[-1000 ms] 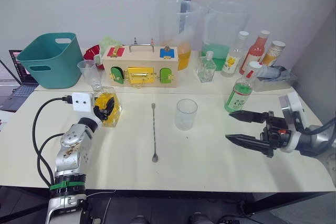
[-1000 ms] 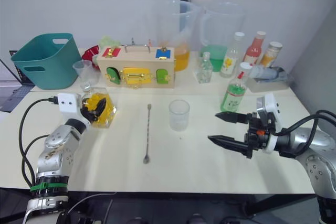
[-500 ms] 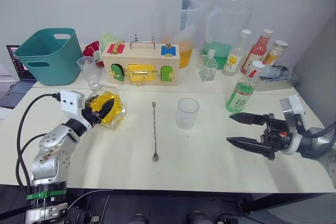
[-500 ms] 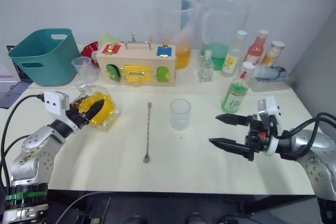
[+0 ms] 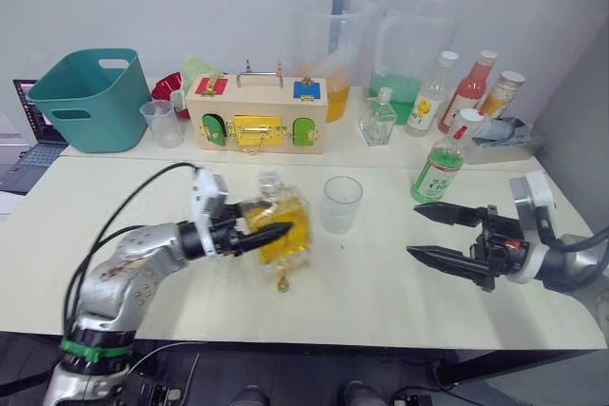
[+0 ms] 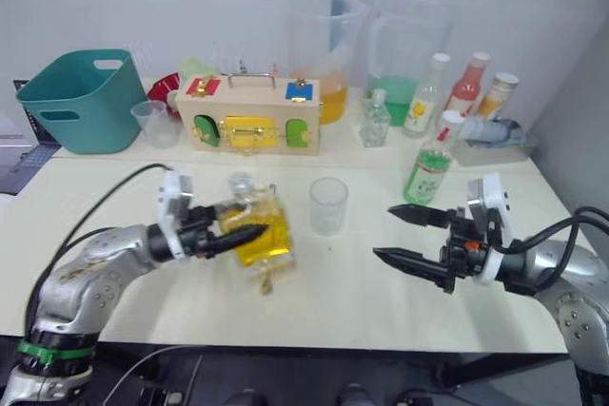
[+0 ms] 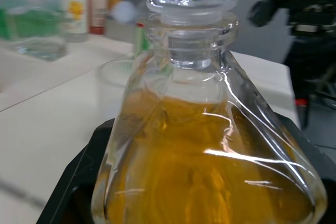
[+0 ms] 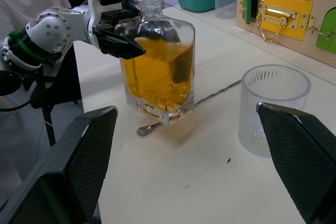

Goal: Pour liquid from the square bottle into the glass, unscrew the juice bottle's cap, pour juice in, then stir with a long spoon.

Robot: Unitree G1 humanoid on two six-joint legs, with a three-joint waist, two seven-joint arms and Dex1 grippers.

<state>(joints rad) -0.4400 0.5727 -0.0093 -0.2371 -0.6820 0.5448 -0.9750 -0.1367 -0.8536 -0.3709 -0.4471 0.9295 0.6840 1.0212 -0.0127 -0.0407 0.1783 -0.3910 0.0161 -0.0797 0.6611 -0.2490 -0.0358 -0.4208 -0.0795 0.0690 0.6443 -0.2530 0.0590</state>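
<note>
Your left gripper (image 6: 249,233) fingers clenched the square bottle (image 6: 257,227) beside the glass (image 6: 328,205), while your right gripper (image 6: 403,235) fingers gaped wide, empty.

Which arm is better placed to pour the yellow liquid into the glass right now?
Left. The left gripper is shut on the square bottle, held just left of the empty glass. The right gripper is open, holds nothing, and sits on the glass's far side.

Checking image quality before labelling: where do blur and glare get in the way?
Left eye view: square bottle smeared by motion. Left wrist view: white glare streaks on the bottle's glass, background bottles out of focus. Right wrist view: bottle and glass sharp, the right gripper's near fingers soft.
</note>
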